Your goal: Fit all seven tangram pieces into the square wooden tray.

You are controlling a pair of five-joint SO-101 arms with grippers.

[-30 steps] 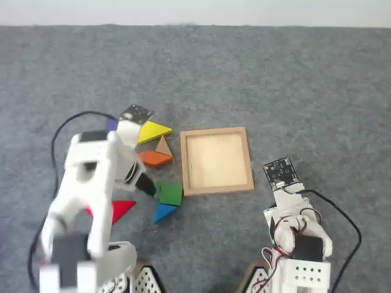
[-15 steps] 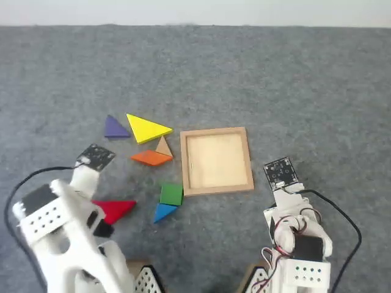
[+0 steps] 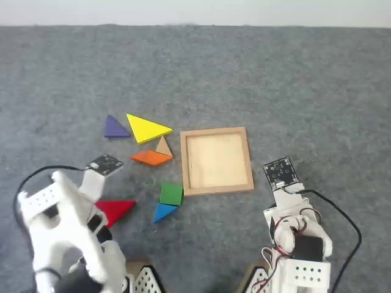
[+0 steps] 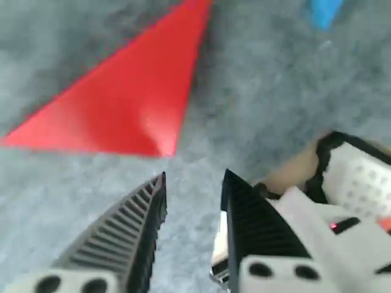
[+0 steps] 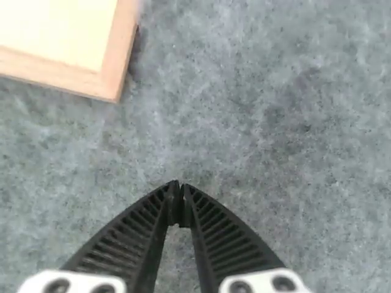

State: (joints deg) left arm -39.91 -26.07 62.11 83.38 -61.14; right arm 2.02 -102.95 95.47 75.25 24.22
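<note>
So we count seven pieces, all lying on the grey carpet (image 3: 293,79) to the left of the one square wooden tray (image 3: 215,130), none inside it: a purple triangle (image 3: 114,127), a big yellow triangle (image 3: 146,129) just beside it, a little tan triangle (image 3: 163,146) tucked between the yellow one and an orange parallelogram (image 3: 151,158), then lower down a green square (image 3: 171,194) with a blue triangle (image 3: 163,212) right against its near edge, and a red triangle (image 3: 116,209) off on its own. There are two arms. The left arm (image 3: 61,226) leans over the wide end of the red triangle and covers part of it from above. The left gripper (image 4: 194,177) sits low just off the red triangle's corner, jaws parted with nothing but carpet between them. The right arm (image 3: 293,238) is parked near the tray's near right corner, and the right gripper (image 5: 181,186) has its jaws pinched together on nothing, over bare carpet. Nothing sits between the pieces and the tray as far as we can see.
</note>
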